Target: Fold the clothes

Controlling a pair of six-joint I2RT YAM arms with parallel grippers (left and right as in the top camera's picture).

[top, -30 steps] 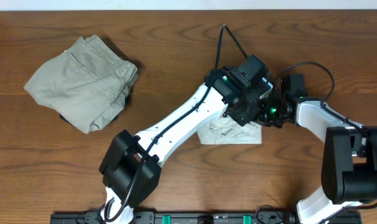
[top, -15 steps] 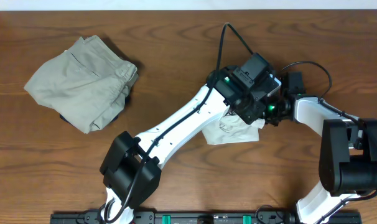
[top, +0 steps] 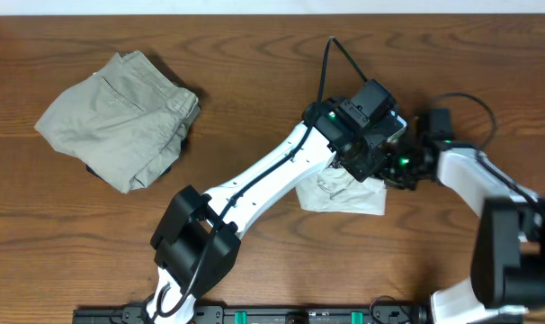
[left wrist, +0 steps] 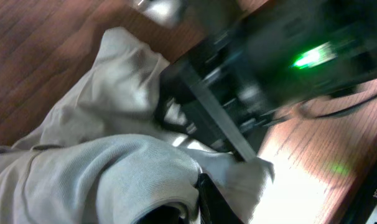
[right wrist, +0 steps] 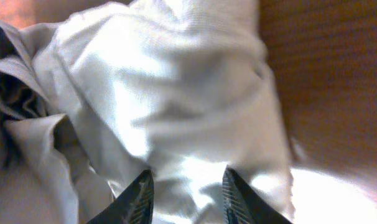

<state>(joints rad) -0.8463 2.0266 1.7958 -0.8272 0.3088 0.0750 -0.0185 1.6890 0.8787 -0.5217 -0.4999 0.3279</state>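
Left gripper (left wrist: 198,202) is clamped on the T-shirt (top: 343,196), right gripper (right wrist: 187,194) fingers parted a bit over it, gripping nothing. I see trousers (top: 120,117) off at 9 o'clock.

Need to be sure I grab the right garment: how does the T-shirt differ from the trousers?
The T-shirt is pale off-white; the trousers are darker khaki. The T-shirt lies right of centre, partly hidden; the trousers lie at the left, in full view. The T-shirt is plain thin cloth; the trousers show stitched seams. Both lie bunched on the table.
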